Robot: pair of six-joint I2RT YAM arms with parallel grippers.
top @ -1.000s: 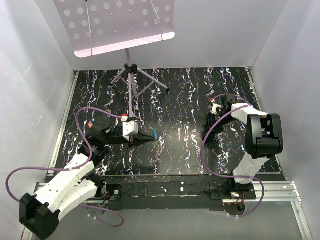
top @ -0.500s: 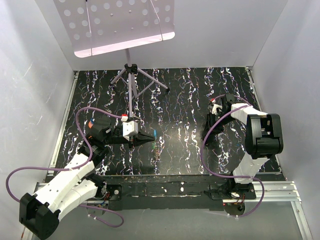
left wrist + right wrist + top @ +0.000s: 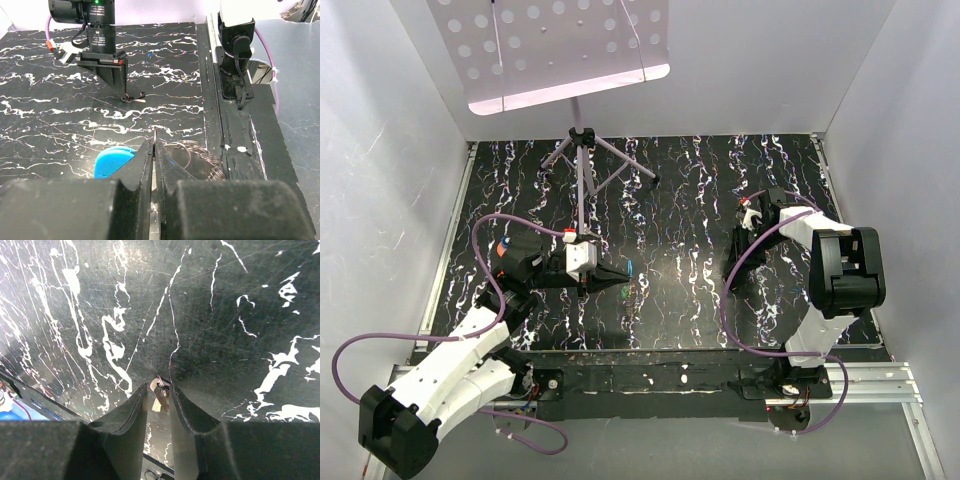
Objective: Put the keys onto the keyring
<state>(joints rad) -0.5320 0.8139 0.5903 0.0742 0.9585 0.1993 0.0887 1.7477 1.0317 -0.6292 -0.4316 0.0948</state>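
Note:
My left gripper (image 3: pixel 617 276) (image 3: pixel 155 146) is shut on a thin metal part of the keyring, and a sliver of it sticks out past the tips. The keyring's bright blue clip (image 3: pixel 113 160) (image 3: pixel 630 268) shows left of the fingers. Its grey-brown wire loop (image 3: pixel 197 155) hangs right of them above the mat. My right gripper (image 3: pixel 732 280) (image 3: pixel 159 395) points down at the mat with its jaws narrowly apart. A small dull key (image 3: pixel 160 392) with a tiny ring lies between its fingertips. The same key (image 3: pixel 135 98) shows beside the right gripper (image 3: pixel 119 90) in the left wrist view.
A purple tripod stand (image 3: pixel 582 160) with a perforated white plate stands at the back left of the marbled mat (image 3: pixel 690 200). White walls close in on three sides. The arm bases and a metal rail (image 3: pixel 860 375) line the near edge. Purple cables loop beside both arms.
Both arms hold almost the same places. The keyring's loop under the left gripper has shifted slightly.

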